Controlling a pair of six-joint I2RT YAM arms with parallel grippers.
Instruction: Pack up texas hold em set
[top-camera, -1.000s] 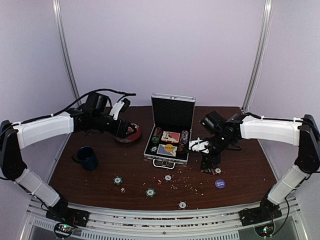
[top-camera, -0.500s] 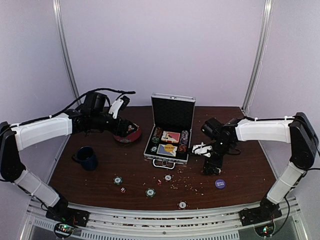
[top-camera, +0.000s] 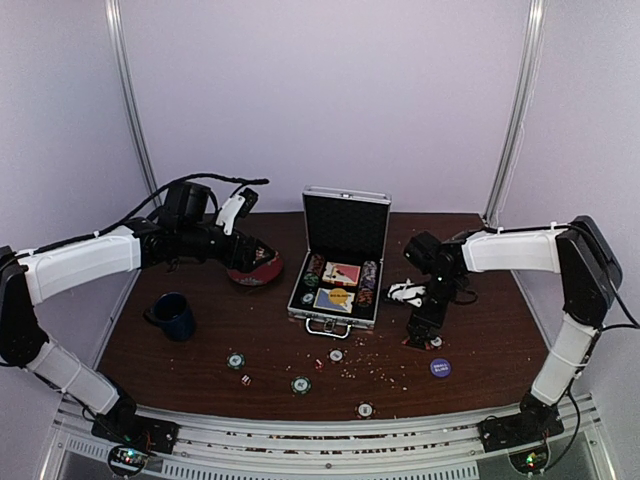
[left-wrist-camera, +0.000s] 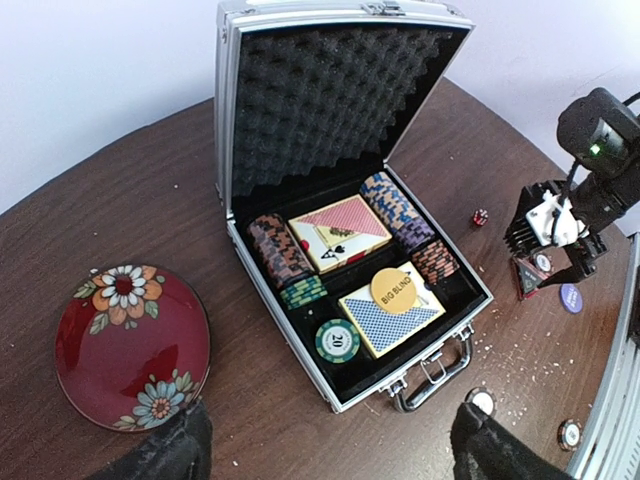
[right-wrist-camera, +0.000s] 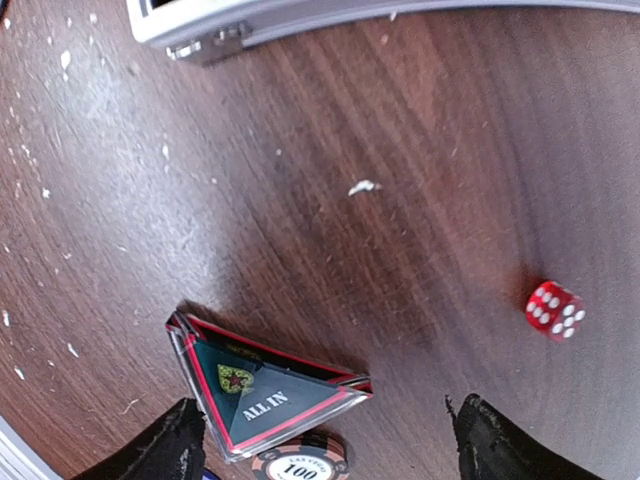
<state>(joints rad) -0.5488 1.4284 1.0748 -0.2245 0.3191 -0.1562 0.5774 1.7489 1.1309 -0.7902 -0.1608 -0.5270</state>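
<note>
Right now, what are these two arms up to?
They are packing a poker set into the open silver case, which already holds cards and chip stacks. The left gripper hovers open by the red plate. The right gripper hangs open above a triangular ALL IN marker, with a chip and a red die beside it. Other chips lie loose nearby.

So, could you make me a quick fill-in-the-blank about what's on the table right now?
The lid of the silver case stands ____.
The yellow disc lying on the blue card deck inside it reads ____.
The triangular marker on the table reads ____.
The die near that marker is ____ in colour.
Missing words: open; BIG BLIND; ALL IN; red.
</note>
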